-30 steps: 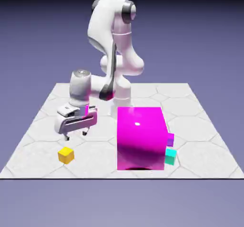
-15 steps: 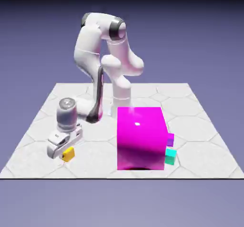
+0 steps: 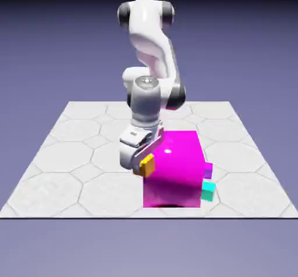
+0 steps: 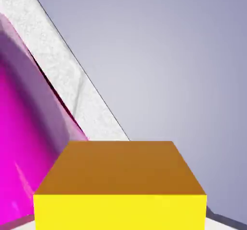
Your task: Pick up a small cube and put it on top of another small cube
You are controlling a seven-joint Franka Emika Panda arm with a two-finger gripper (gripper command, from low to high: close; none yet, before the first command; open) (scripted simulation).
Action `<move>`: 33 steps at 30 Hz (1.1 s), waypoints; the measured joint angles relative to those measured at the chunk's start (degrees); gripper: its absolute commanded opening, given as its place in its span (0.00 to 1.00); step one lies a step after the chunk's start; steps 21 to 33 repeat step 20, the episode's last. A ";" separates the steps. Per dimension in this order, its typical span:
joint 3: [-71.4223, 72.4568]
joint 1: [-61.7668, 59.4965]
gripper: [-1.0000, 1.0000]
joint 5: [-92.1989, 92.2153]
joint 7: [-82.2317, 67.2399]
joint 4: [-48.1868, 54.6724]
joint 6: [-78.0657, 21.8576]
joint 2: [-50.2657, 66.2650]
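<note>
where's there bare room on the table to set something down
Widest is the exterior view's left of the magenta block, out to the table's left edge. Another patch lies between the teal cube and the right edge. It's crowded at the block's right side, where the teal and purple cubes sit, and above its left part, where the gripper holds the yellow-orange cube.

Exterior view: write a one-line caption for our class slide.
Robot gripper holds a small yellow-orange cube in front of a big magenta block.
</note>
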 measured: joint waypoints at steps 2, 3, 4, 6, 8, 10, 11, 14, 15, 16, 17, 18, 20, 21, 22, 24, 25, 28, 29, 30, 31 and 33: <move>4.06 4.50 0.00 -0.70 3.14 0.25 -1.89 -1.03; 6.08 6.69 0.00 -1.05 4.70 0.38 -2.83 -1.55; 8.11 8.85 0.00 -1.39 6.27 0.51 -3.77 -2.06; 6.27 11.47 0.00 -4.92 4.01 -3.42 1.08 -0.60; 4.29 14.92 0.00 -8.50 1.63 -7.42 6.06 0.89; 1.67 17.45 0.00 -11.69 -1.17 -11.18 11.04 2.46; 0.46 18.97 0.00 -12.88 -2.25 -12.82 13.30 3.22; -1.16 20.81 0.00 -14.69 -1.27 -13.50 16.29 5.75; -2.15 21.29 0.00 -16.35 -0.06 -13.50 18.20 7.82; -3.14 21.77 0.00 -18.01 1.15 -13.50 20.10 9.90; -4.13 22.26 0.00 -19.68 2.36 -13.50 22.01 11.97; -4.55 22.47 1.00 -20.39 2.88 -13.50 22.83 12.86; -4.56 22.47 1.00 -20.44 2.92 -13.50 22.87 12.87; -4.56 22.47 1.00 -20.44 2.92 -13.50 22.87 12.87; -4.56 22.47 1.00 -20.44 2.92 -13.50 22.87 12.87; -4.56 22.47 1.00 -20.44 2.92 -13.50 22.87 12.87; -4.56 22.47 1.00 -20.44 2.92 -13.50 22.87 12.87; -4.56 22.47 1.00 -20.44 2.92 -13.50 22.87 12.87; -4.56 22.47 1.00 -20.44 2.92 -13.50 22.87 12.87; -4.56 22.47 1.00 -20.44 2.92 -13.50 22.87 12.87; -4.56 22.47 1.00 -20.44 2.92 -13.50 22.87 12.87; -4.56 22.47 1.00 -20.44 2.92 -13.50 22.87 12.87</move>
